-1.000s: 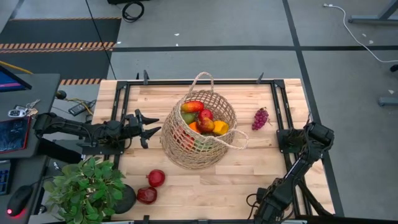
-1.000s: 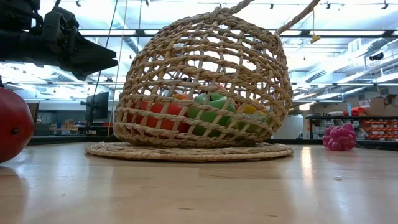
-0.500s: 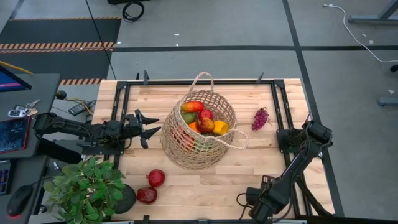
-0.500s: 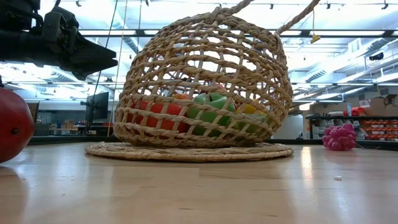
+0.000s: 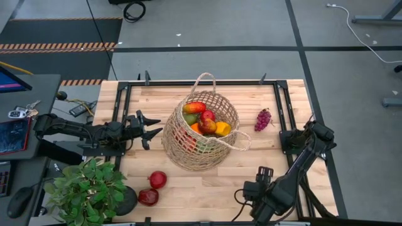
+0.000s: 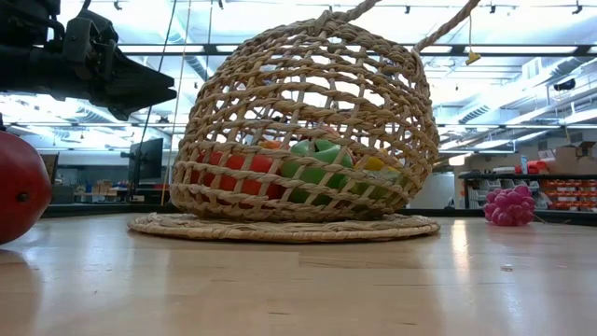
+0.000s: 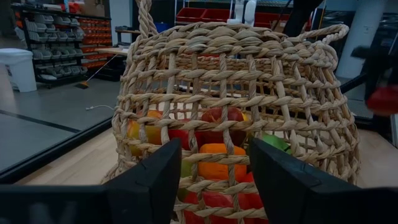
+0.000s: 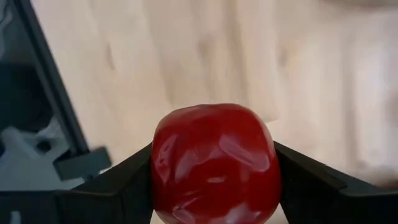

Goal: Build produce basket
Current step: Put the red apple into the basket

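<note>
- Right tool (image 8: 214, 186), low near the counter's (image 5: 207, 182) front edge, clamps a glossy red fruit (image 8: 214, 163) across its middle: smooth, firm, probably slippery
- Left tool (image 7: 214, 180) hangs half-open, empty, beside the basket (image 5: 201, 135)

The basket (image 5: 201, 135) is coarse tan wicker, rough and matt, its open weave showing smooth, slightly glossy produce (image 5: 206, 122) inside. The table (image 5: 207, 182) is pale butcher-block wood with a satin sheen, edged by a matt black metal frame (image 5: 119, 103). Between the right gripper (image 8: 214, 186)'s 2 matt black fingers (image 8: 118, 183) sits a red fruit (image 8: 214, 163) with glossy, faintly dimpled skin.
</note>
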